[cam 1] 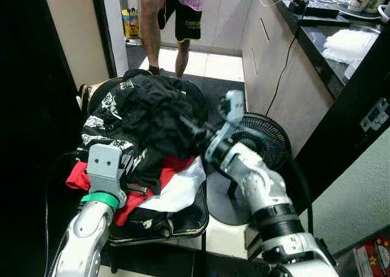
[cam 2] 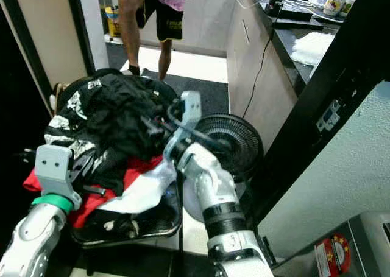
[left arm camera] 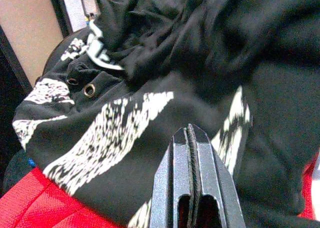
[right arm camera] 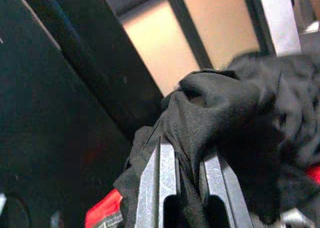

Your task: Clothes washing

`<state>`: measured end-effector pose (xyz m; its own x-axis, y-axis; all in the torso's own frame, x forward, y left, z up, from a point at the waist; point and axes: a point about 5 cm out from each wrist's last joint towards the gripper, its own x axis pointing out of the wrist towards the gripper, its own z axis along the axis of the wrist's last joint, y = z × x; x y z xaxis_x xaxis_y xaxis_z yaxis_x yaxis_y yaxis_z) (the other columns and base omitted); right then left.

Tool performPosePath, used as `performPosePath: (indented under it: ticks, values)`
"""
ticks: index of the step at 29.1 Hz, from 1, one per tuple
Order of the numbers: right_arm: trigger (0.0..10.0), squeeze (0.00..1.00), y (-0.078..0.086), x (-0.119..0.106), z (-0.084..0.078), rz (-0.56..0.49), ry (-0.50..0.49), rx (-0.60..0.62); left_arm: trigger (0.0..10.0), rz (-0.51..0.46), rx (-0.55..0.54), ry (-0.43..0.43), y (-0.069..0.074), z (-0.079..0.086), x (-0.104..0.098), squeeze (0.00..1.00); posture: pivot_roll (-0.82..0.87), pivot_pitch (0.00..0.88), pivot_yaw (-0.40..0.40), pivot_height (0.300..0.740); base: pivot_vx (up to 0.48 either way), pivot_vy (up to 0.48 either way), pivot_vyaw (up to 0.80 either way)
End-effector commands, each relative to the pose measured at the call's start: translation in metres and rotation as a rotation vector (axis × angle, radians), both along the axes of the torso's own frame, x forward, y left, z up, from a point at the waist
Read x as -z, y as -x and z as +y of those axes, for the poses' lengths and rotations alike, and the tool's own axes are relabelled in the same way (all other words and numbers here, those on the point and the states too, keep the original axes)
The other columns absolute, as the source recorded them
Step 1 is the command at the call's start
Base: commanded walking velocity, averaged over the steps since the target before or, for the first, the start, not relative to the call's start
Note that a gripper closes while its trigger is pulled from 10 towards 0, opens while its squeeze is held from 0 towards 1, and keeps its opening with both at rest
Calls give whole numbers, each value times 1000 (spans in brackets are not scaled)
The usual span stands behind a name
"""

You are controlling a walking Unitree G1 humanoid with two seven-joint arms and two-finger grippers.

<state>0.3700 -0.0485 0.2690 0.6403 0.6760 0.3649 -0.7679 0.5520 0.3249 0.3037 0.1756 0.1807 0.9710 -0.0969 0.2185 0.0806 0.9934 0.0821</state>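
Picking laundry from chair (cam 1: 183,225) – right gripper (right arm camera: 187,160) pinches black garment (cam 1: 155,109) atop the pile, left gripper (left arm camera: 192,138) closed, empty, beside printed hoodie (left arm camera: 110,133) – next: lift clear

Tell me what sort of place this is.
Likely a home kitchen or utility area: a dark countertop with mugs over pale cabinets, a floor fan, and a pile of clothes on a chair.
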Motion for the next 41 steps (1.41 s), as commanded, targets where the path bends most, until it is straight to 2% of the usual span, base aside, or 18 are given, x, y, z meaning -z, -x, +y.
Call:
performPosePath:
  ticks: [1,2,3,4,5,6,9,10,12,13,15,17,18,19,25,36,40,41]
  values:
    - [0,0,1,-22,-8,-58,-69,16,10000,13,-3,3,0,0,5,0,10,68,-3,740,0,0,0]
    - [0,0,1,-36,-15,-88,-120,32,10000,9,-2,4,-1,-1,5,0,11,66,-3,740,0,0,0]
    - [0,0,1,-36,-15,-88,-120,32,10000,9,-2,4,-1,-1,5,0,11,66,-3,740,0,0,0]
    - [0,0,1,-54,-26,-127,-198,66,10000,4,-1,6,-2,-1,4,0,13,51,-4,740,0,0,0]
    - [0,0,1,-54,-26,-127,-198,66,10000,4,-1,6,-2,-1,4,0,13,51,-4,740,0,0,0]
    - [0,0,1,-76,-43,-172,-286,134,10000,-4,-5,12,-2,0,3,0,14,42,-3,740,0,0,0]
    - [0,0,1,-90,-55,-199,-344,178,10000,-10,-8,16,-3,0,2,0,14,42,-3,740,0,0,0]
    - [0,0,1,-102,-66,-216,-390,232,10000,-15,-16,32,-3,2,1,0,14,33,-2,740,0,0,0]
    - [0,0,1,-102,-66,-216,-390,232,10000,-15,-16,32,-3,2,1,0,14,33,-2,740,0,0,0]
    - [10000,0,-1,-106,-78,-220,-329,344,10000,-27,-56,129,-5,7,-6,0,15,26,-3,740,0,0,0]
    - [10000,0,-1,-106,-78,-220,-329,344,10000,-27,-56,129,-5,7,-6,0,15,26,-3,740,0,0,0]
    - [10000,0,-4,-87,-87,-204,-127,480,10000,-39,-103,212,-6,11,-21,0,24,14,-15,740,0,0,0]
    - [10000,0,-4,-87,-87,-204,-127,480,10000,-39,-103,212,-6,11,-21,0,24,14,-15,740,0,0,0]
    - [10000,0,-3,-74,-87,-191,-60,510,10000,-44,-94,225,-6,10,-27,0,26,10,-15,740,0,0,0]
    - [10000,0,2,-61,-87,-150,-78,527,10000,-62,-61,200,-4,5,-36,0,29,5,-17,740,0,0,-400]
    - [10000,0,2,-68,-85,-139,-140,541,10000,-84,-50,149,-6,-3,-40,0,31,22,-9,740,0,0,-800]
    - [10000,0,2,-69,-82,-160,-100,550,10000,-78,-46,110,-5,-4,-41,0,33,28,-11,740,0,0,-800]
    - [10000,0,3,-66,-78,-184,-37,559,10000,-72,-45,85,-3,-5,-42,0,34,30,-12,740,0,0,-800]
